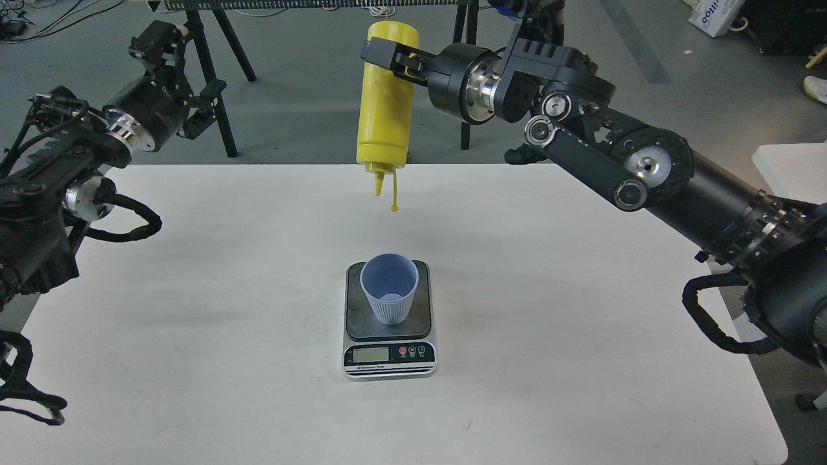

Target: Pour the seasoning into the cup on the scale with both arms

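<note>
While clamped around the upper body of the seasoning bottle (386,97), holds it upside down in the right gripper (381,57), nozzle pointing straight down, well above the scale (389,321). Reaches in from the right side of the view, right arm (646,168) black with silver joint rings, crossing above the far right part of the white table (194,323). Dangles below the nozzle on its thin tether, small yellow cap (394,207), higher than the scale and slightly beyond it in the view. Stands upright on the scale's dark weighing plate, light-blue ribbed cup (389,287), roughly centred on the plate, mouth open upward, apart from the bottle overhead. Faces the near edge of the table, silver front strip of the scale, with a small display and round buttons. Sits near the middle of the table, slightly toward the near side. Hangs raised far to the left of the scale, left gripper (154,46), beyond the table's far left corner, touching nothing; its fingers are wide apart. Stand behind the table, beyond the scale, black tripod legs (219,97) on a grey floor.
</note>
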Robot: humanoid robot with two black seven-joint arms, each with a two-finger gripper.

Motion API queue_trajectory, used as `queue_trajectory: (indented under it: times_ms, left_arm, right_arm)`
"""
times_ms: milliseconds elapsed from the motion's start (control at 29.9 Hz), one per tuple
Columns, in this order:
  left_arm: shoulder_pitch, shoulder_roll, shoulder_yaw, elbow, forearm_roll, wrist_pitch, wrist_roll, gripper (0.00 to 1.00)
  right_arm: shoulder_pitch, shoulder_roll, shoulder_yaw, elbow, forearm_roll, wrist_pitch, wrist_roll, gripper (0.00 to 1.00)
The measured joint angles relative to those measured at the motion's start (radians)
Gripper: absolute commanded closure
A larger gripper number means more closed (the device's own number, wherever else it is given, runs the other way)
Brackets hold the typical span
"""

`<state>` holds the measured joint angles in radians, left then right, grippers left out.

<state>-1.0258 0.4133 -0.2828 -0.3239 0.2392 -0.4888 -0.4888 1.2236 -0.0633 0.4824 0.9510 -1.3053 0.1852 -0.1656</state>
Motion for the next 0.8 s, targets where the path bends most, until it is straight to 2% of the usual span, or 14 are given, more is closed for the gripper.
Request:
queue_trajectory:
  times_ms: [201,802]
  left_arm:
    - [0.004,0.013,-0.001,0.000,0.000,0.000,0.000,0.01]
    - [0.006,0.010,0.001,0.000,0.003,0.000,0.000,0.01]
  right_arm:
    - [0.002,0.040,-0.083,-0.022,-0.026,-0.038,0.012,0.98]
    - [0.020,0.053,-0.239,-0.046,-0.027,-0.026,0.011,0.98]
